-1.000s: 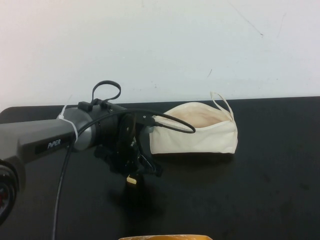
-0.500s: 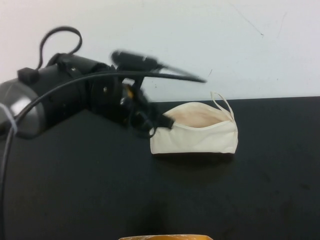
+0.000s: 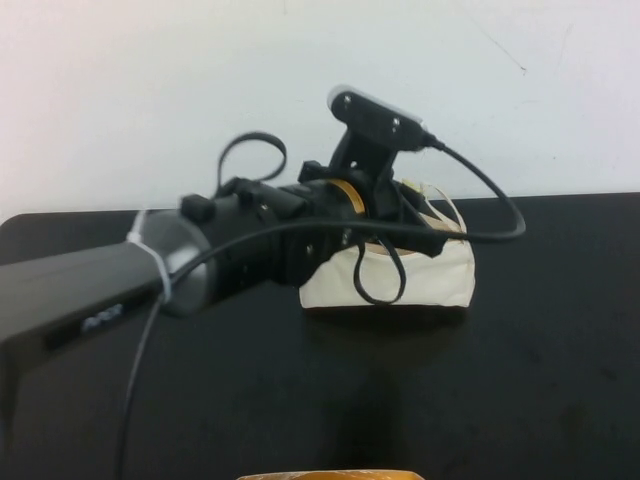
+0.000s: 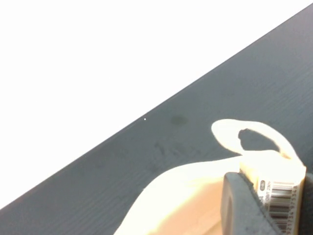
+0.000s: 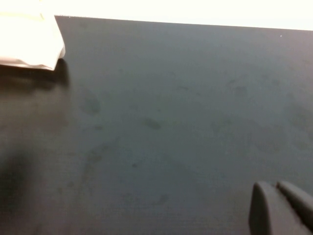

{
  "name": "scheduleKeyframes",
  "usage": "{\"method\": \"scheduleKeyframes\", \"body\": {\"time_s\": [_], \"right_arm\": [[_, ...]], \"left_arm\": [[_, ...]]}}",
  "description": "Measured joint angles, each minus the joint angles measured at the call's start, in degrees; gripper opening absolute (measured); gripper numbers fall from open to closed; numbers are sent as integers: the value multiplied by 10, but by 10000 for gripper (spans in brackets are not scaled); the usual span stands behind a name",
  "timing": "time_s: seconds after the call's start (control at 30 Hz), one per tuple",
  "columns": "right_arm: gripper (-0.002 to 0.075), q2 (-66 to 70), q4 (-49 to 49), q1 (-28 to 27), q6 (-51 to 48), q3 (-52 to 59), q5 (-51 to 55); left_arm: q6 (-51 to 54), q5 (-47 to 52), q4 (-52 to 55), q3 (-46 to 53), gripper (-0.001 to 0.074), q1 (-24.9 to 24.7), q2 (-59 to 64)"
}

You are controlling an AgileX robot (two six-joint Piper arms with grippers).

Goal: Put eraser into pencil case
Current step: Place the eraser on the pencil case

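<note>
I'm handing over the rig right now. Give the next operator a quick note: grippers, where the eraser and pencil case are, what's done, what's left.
Left gripper: shut on the tiny pale-yellow eraser with a white barcode label, held above the open mouth of the cream fabric zip pencil case, near its loop-strap end.
Right gripper: parked low over the bare black table, away from the pouch, fingers together, holding nothing.
Pencil case: standing on the table near its far edge, zip open, lining visible.
Done: eraser picked up and carried to the pouch.
Left: lower it into the opening, release, withdraw the left arm.
</note>
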Motion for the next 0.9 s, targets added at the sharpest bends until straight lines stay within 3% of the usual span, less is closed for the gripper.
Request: {"method": "scheduleKeyframes", "body": {"time_s": [0.17,0.23,0.4,0.57,0.67,0.8,0.9], "right_arm": [[-1,0,0,0,0,0,0],[-1,0,0,0,0,0,0],[-1,0,0,0,0,0,0],[-1,0,0,0,0,0,0],[-1,0,0,0,0,0,0],[-1,0,0,0,0,0,0],[-1,0,0,0,0,0,0]], "left_arm": [[1,-29,-3,0,191,0,31],[1,-32,-6,0,230,0,39],[1,-35,-8,0,433,3,50],[1,-7,-25,0,481,31,39],[1,83,-27,0,381,50,-1],[7,185,25,0,108,62,-78],[12,199,54,13,30,66,-136]]}}
